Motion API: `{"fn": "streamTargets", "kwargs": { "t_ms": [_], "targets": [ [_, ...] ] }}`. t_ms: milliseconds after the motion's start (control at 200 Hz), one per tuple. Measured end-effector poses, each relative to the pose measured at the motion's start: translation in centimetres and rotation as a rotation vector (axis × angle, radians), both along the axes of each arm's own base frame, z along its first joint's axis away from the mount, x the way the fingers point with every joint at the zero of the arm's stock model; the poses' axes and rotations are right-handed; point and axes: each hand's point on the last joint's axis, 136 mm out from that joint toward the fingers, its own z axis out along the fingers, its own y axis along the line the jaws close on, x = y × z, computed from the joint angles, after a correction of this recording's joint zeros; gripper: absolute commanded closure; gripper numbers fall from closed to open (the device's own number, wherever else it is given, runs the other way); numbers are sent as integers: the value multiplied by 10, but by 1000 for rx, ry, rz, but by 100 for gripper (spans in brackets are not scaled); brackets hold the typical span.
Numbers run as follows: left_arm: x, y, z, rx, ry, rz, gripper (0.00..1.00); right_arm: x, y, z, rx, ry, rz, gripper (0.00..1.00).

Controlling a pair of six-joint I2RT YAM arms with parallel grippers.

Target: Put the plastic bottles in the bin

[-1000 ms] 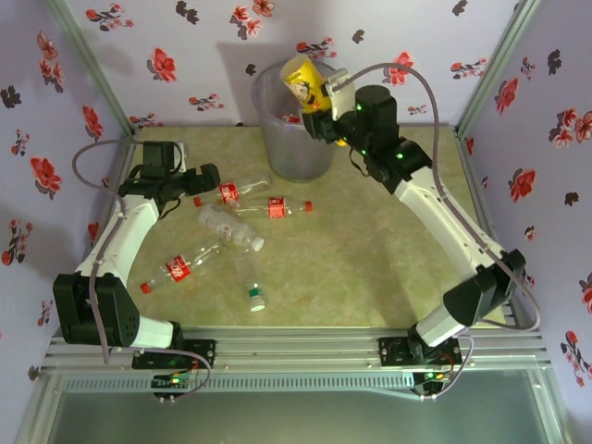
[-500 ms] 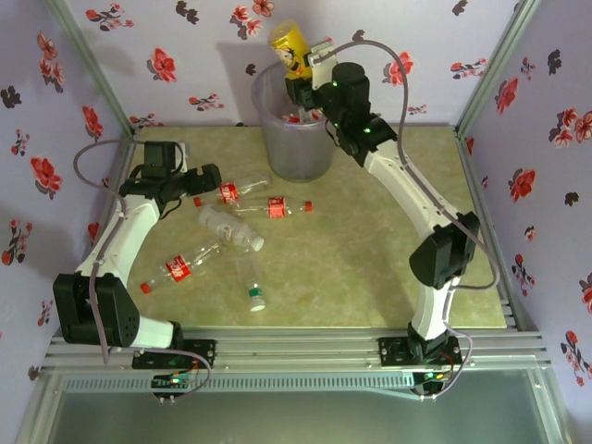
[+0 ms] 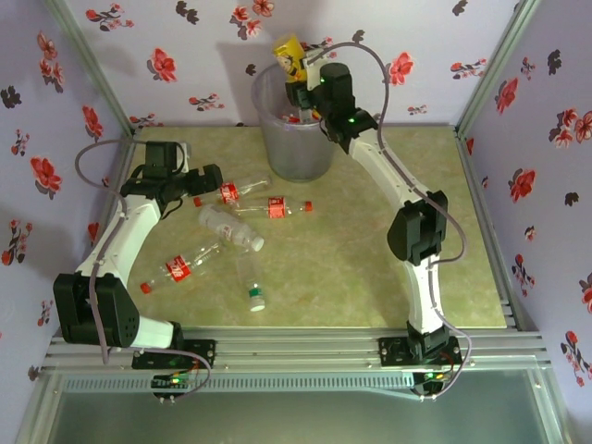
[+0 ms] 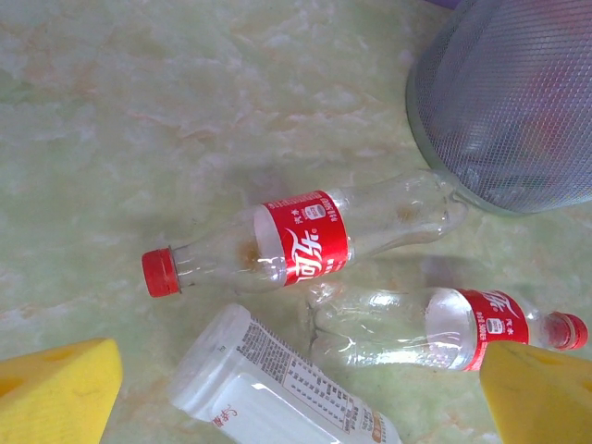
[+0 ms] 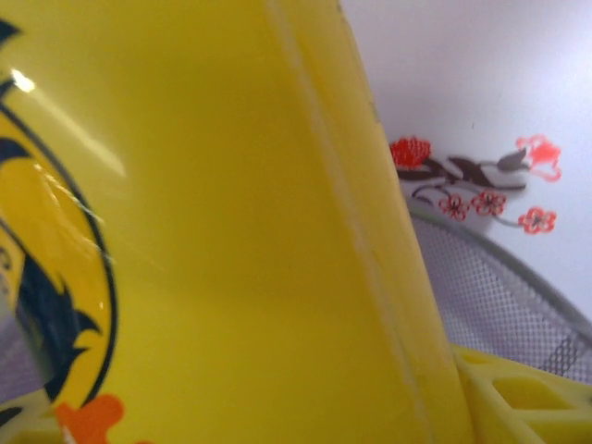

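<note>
Your right pincer grips the yellow bottle, which stands tilted above the rim of the bin at the desk's far edge. Your left pincer gapes wide over red-capped bottles lying beside the bin's base, left of centre.

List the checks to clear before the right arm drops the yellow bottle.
1. Right gripper shut on yellow bottle: ok.
2. Bottle's lower end above the bin opening: ok.
3. Free room inside bin: cannot tell.
4. Left gripper open and apart from bin: ok.
5. Table cleared of bottles: not ok; red-label bottle and others lie there.
</note>
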Motion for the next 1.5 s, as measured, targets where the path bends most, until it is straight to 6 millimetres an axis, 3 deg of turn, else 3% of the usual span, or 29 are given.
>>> {"fn": "streamTargets", "kwargs": {
  "t_ms": [210,390,465,745,1205,1500],
  "targets": [
    [0,0,0,0,0,0,0,11,-3,-41,-45,74,-11,56],
    [0,0,0,0,0,0,0,11,-3,-41,-40,75,-12,45],
    [0,0,0,0,0,0,0,11,-3,-40,-39,75,-13,36],
    [0,0,0,0,0,0,0,12,-3,-40,-26,81,-16,22],
    [0,0,0,0,0,0,0,13,-2,-32,-23,83,-17,17],
    [0,0,0,0,0,0,0,8,1,0,5,45,16,16]
  ]
}}
